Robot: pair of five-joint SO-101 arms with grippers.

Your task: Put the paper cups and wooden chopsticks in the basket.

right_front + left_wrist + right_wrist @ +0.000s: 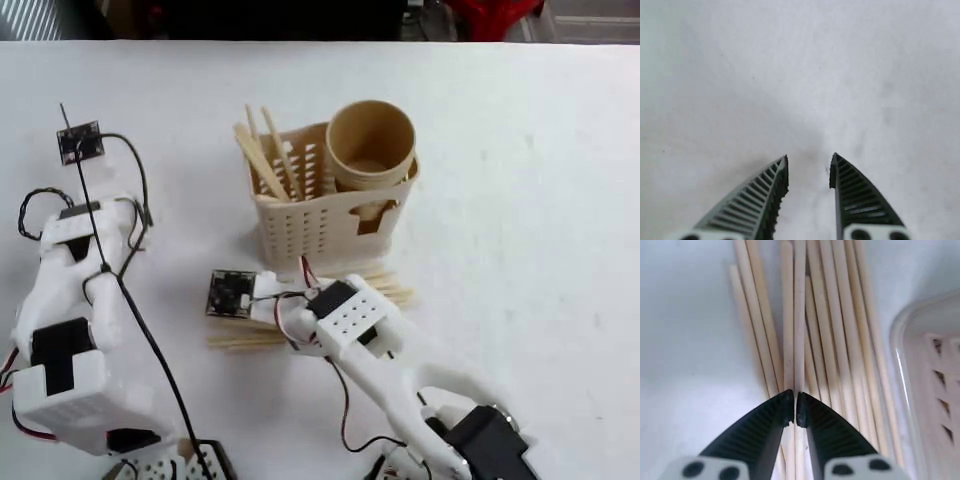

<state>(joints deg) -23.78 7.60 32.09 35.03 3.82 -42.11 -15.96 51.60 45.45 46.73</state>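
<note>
A cream slotted basket (pixel 330 235) stands mid-table, holding stacked paper cups (pixel 370 140) on one side and several wooden chopsticks (pixel 265 155) upright on the other. More chopsticks (pixel 245 340) lie flat on the table in front of the basket. In the right wrist view this pile (pixel 830 340) lies beside the basket wall (pixel 930 365), and my right gripper (pixel 795 407) is down on it, shut, with two chopsticks running under its tips. My left gripper (pixel 808 170) is open over bare white table, holding nothing.
The left arm (pixel 75 300) stands at the table's left with black cables (pixel 150 340) trailing toward the front edge. The right arm (pixel 400 380) comes in from the front centre. White tabletop stretches to the right of the basket.
</note>
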